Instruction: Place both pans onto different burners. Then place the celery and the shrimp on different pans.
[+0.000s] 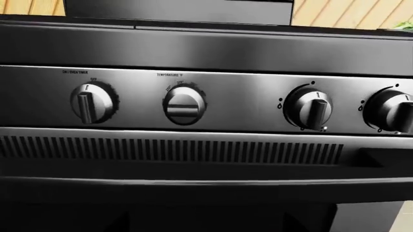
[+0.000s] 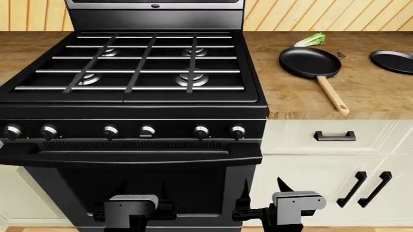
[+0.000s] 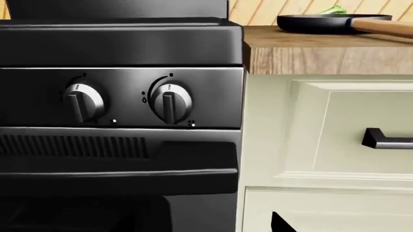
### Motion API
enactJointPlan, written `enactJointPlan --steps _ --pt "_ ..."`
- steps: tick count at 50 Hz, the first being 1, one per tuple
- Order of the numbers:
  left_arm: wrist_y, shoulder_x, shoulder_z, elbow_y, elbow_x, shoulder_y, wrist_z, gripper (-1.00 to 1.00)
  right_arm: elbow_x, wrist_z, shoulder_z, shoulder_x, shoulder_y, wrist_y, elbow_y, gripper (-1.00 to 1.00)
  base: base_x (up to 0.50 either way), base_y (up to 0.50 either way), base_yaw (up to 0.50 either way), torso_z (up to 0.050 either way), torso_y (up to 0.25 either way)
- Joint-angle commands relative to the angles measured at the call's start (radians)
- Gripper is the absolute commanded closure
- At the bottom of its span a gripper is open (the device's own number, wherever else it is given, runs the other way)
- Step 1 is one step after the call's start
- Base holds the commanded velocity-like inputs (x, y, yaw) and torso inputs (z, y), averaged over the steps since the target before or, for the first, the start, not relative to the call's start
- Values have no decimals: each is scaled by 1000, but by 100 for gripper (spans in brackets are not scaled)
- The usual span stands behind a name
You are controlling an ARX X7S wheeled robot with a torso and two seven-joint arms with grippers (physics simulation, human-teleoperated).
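The pan with the wooden handle [image 2: 310, 62] lies on the wooden counter right of the stove; it also shows in the right wrist view [image 3: 326, 21]. The second black pan [image 2: 393, 61] is cut off by the right edge. The celery [image 2: 312, 39] lies just behind the first pan, and its green top shows in the right wrist view [image 3: 332, 9]. A tiny dark speck, the shrimp [image 2: 341, 54], lies between the pans. Several burners [image 2: 191, 79] sit bare under the grates. My left gripper [image 2: 142, 188] and right gripper [image 2: 264, 187] are open and empty, low in front of the oven door.
The stove's knob panel [image 1: 193, 104] and oven door handle [image 2: 129, 157] are right in front of both grippers. White cabinet doors with black handles [image 2: 334, 137] stand right of the oven. A wood-slat wall runs behind the counter.
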Motion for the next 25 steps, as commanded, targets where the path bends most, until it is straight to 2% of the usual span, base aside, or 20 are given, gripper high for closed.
enactJointPlan --steps 1,21,25 --pt "11 -16 17 2 -14 9 -14 -100 18 3 -25 11 10 8 18 -100 0 0 0 50 0" --pt "13 -34 42 4 -39 11 -27 -100 68 12 -46 27 23 28 36 -100 0 0 0 50 0" --pt "19 -35 43 -7 -42 8 -33 -100 81 14 -46 28 26 30 43 -100 0 -426 0 0 0"
